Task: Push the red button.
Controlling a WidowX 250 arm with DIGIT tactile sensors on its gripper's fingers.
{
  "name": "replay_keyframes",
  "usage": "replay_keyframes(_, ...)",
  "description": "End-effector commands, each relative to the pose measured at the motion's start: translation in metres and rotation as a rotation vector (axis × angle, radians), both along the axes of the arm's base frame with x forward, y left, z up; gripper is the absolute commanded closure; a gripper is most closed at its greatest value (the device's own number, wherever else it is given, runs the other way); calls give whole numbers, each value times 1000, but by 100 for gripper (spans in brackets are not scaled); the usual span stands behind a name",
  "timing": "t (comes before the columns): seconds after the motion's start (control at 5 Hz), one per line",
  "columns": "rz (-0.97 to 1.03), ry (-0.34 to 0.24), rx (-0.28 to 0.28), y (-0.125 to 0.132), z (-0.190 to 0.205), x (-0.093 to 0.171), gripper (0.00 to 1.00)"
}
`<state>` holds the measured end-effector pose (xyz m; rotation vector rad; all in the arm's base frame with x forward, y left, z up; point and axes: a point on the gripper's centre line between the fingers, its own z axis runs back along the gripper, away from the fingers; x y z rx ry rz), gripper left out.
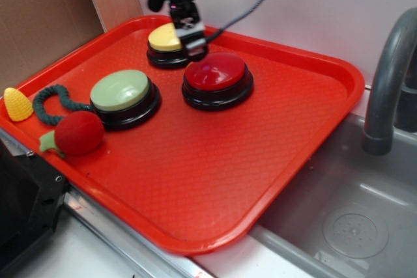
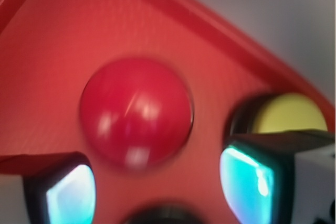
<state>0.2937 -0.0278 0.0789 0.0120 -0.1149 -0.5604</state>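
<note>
The red button (image 1: 217, 73), a glossy red dome on a black base, sits on the red tray (image 1: 260, 161) toward its back. In the wrist view it (image 2: 136, 111) lies just ahead of the fingers, blurred. My gripper (image 1: 189, 34) hangs above the tray's back, over the gap between the red button and the yellow button (image 1: 164, 38). In the wrist view the gripper (image 2: 157, 182) is open and empty, its two cyan-lit pads (image 2: 247, 177) wide apart. The yellow button (image 2: 291, 114) shows at the right behind the right finger.
A pale green button (image 1: 120, 90) stands left of the red one. A fuzzy red plush ball (image 1: 79, 133), a green rope (image 1: 49, 102) and a yellow corn toy (image 1: 17, 104) lie at the tray's left edge. A grey sink (image 1: 352, 226) and faucet (image 1: 388, 76) are at the right.
</note>
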Motion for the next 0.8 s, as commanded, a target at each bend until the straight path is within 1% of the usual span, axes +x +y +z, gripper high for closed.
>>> replay_keyframes(0.0, 41, 4, 66, -16, -1, 14, 0)
replay_keyframes(0.2, 169, 19, 66, -6, 21, -12, 0)
replay_keyframes(0.4, 174, 40, 87, -9, 18, -14, 0)
replay_keyframes(0.6, 176, 44, 75, -8, 19, -16, 0)
